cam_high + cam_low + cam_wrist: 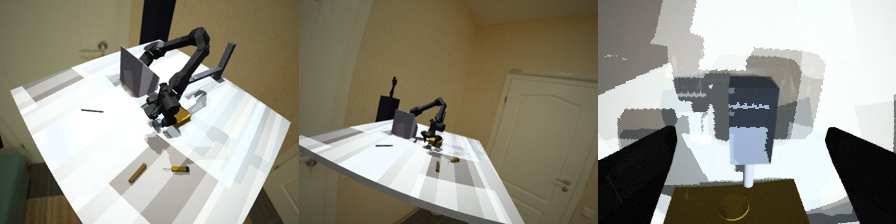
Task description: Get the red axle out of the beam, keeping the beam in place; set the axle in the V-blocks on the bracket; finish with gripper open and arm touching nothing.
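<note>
Pale doors and yellowish walls around a brightly lit tabletop.
The exterior view shows a textured wall (414, 68) meeting another at a corner beneath a plain ceiling (532, 9). A panelled door (546, 137) with a metal handle (564, 181) stands at the right, a light switch (588, 213) low beside it. In the top view, a green piece of furniture (14, 186) sits at the lower left, next to a brown, striped patch of floor (49, 210). Strong light whitens the tabletop (68, 137) (367, 162), crossed by greyish bands; the walls are dimmer.
</note>
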